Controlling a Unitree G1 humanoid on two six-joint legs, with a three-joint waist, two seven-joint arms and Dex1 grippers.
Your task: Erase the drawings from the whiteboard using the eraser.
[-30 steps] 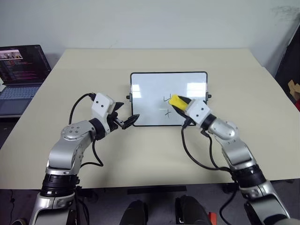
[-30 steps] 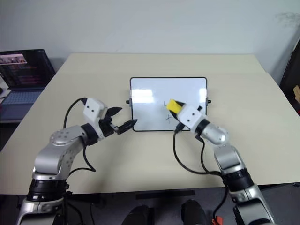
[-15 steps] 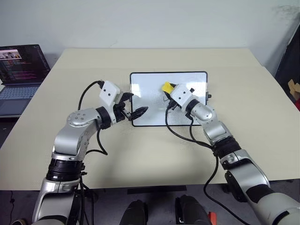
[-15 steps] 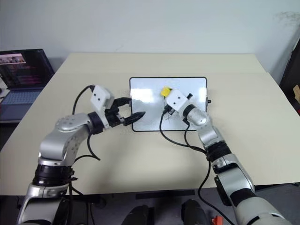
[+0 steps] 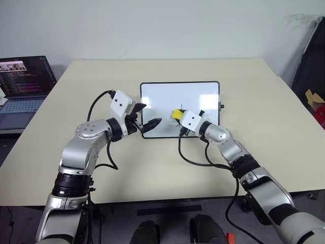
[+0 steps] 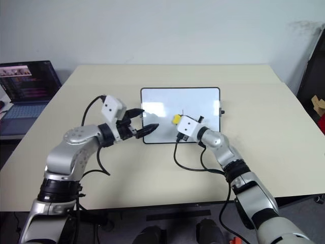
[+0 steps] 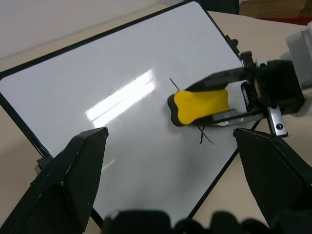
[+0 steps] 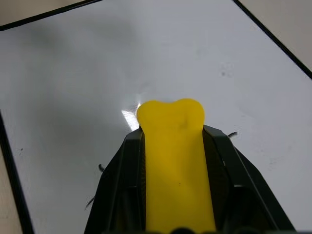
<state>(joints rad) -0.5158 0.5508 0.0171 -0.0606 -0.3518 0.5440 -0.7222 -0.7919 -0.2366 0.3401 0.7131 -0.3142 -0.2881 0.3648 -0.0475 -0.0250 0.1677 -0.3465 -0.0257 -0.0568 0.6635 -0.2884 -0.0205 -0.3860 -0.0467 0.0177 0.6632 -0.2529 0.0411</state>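
Yellow eraser clamped in right pincer, pressed on whiteboard

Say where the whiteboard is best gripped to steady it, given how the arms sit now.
Probably the near-left corner of the whiteboard, pinching its thin black frame from the robot's left. The left gripper hovers open right at that edge, while the right gripper is shut on the eraser over the lower middle of the board, so the right side should stay free for wiping.
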